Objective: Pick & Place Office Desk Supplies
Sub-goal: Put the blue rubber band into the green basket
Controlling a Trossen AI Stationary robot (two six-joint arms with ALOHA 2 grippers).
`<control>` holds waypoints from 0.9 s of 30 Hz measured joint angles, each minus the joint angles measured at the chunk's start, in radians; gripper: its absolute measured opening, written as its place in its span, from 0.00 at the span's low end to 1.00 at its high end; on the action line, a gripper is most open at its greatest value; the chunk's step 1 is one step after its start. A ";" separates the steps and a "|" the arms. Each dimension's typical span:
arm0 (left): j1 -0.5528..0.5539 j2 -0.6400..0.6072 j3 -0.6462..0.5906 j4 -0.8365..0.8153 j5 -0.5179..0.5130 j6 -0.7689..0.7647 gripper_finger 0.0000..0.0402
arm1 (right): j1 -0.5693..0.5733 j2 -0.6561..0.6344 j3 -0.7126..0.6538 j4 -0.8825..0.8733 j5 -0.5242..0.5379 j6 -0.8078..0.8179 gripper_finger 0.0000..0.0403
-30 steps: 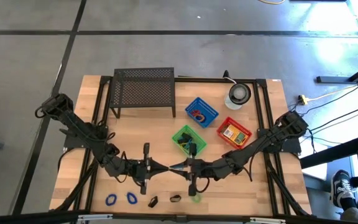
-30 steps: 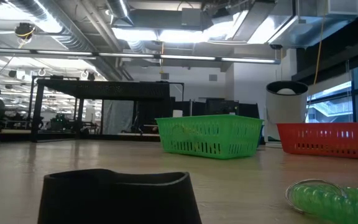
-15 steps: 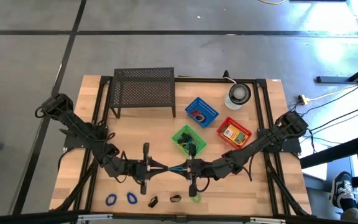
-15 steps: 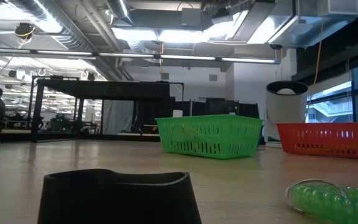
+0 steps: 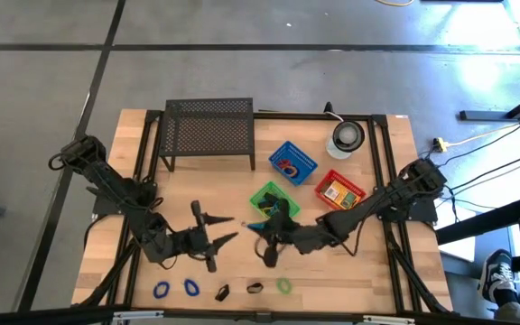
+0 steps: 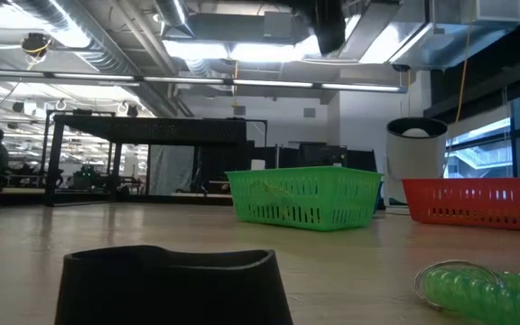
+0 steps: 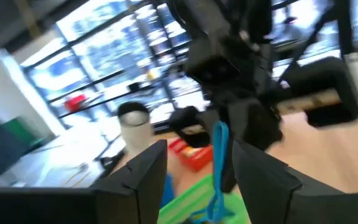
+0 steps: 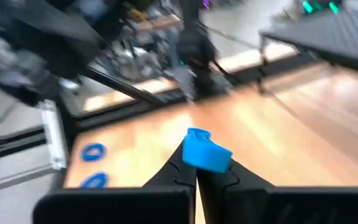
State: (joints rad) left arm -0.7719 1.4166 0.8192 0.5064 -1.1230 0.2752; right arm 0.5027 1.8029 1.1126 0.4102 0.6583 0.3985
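My right gripper is shut on a blue loop, above the table and just near of the green basket. The left wrist view shows the same blue loop hanging as a flat strip from the right gripper. My left gripper stands open a short way to the left of the loop, its fingers apart with nothing between them. Two blue loops, two black clips and a green loop lie along the table's near edge. My right gripper pinches the blue loop at one end between its two fingertips. The fingers come about level from the table's right. The loop is pressed flat where it is pinched, sticks out past the tips and is lifted clear of the table.
A blue basket and a red basket stand behind and right of the green one. A black mesh rack is at the far left, a round white and grey object at the far right. A black clip fills the low view's foreground.
The two grippers met tip to tip over the table's near middle. My right gripper has shut on the blue loop, and my left gripper has opened and let go. The left has swung toward the far edge; the right has carried the loop toward the green basket.
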 joint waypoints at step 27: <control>0.000 -0.001 0.000 -0.001 -0.072 0.000 0.45 | -0.158 -0.001 0.000 -0.756 -0.131 0.507 0.01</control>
State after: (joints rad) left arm -0.7719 1.4155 0.8192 0.5053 -1.1950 0.2749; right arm 0.3443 1.8023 1.1126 -0.3455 0.5277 0.9054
